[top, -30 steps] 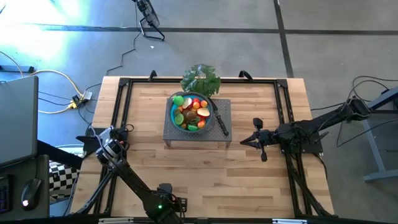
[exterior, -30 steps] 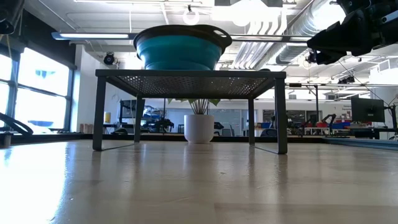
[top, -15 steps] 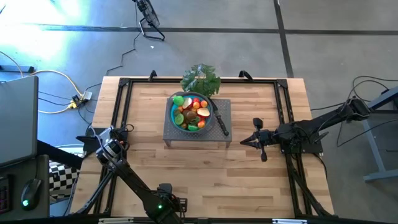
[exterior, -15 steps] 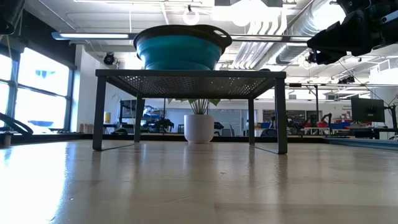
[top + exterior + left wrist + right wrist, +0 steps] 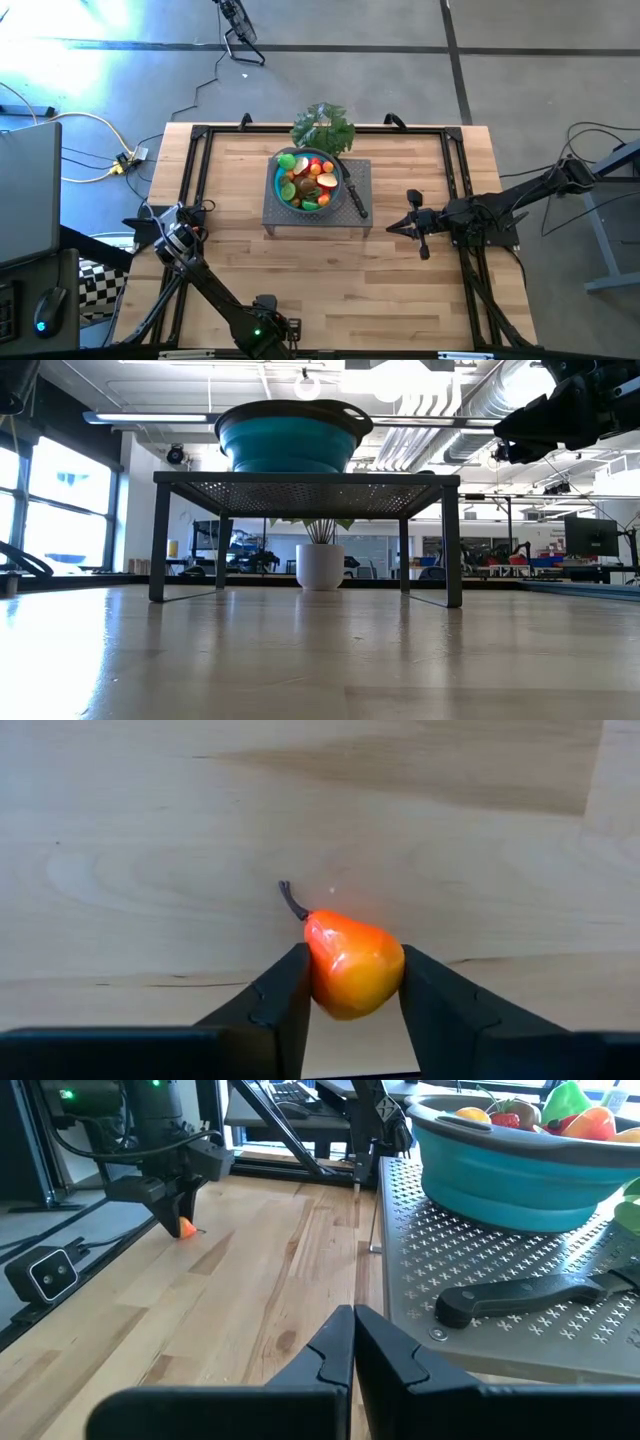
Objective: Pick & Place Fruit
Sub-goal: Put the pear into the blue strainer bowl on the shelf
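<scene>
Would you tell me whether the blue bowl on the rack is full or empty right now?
Full: the blue bowl on the rack is heaped with fruit, red, orange, green and yellow pieces reaching its rim.

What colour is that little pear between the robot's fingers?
The toy pear is orange, shading to yellow at its base, with a dark stem. The left wrist view shows it best.

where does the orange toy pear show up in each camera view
High view: the orange toy pear is hidden under the left end effector, near the table's bottom edge.
Low view: not in it.
Left wrist view: centre, pinched between the left end effector's fingers, pear on the wood.
Right wrist view: small orange spot under the far left end effector.
Shared landmark: the blue bowl.
</scene>
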You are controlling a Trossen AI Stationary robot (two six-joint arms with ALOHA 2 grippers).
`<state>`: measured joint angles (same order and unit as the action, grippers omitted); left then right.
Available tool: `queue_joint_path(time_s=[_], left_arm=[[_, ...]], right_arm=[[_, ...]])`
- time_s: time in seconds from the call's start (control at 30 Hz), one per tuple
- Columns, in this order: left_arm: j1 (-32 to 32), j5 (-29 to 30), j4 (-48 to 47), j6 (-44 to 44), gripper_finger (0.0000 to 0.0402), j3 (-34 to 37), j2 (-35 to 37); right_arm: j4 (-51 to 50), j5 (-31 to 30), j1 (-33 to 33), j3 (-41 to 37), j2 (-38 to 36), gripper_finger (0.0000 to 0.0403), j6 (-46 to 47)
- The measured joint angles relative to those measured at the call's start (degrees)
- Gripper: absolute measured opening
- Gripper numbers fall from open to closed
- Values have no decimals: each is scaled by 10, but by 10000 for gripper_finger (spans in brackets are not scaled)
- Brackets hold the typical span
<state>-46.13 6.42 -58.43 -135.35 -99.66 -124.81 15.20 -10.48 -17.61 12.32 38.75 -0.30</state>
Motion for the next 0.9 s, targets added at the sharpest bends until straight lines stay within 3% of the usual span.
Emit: queue_joint_path(time_s=[0.53,0.9], left_arm=[[0,16,4,47,129,-1,10],[21,184,-3,135,129,-1,77]], right_arm=[[0,0,0,0,0,4,0],[0,0,0,0,0,4,-2]])
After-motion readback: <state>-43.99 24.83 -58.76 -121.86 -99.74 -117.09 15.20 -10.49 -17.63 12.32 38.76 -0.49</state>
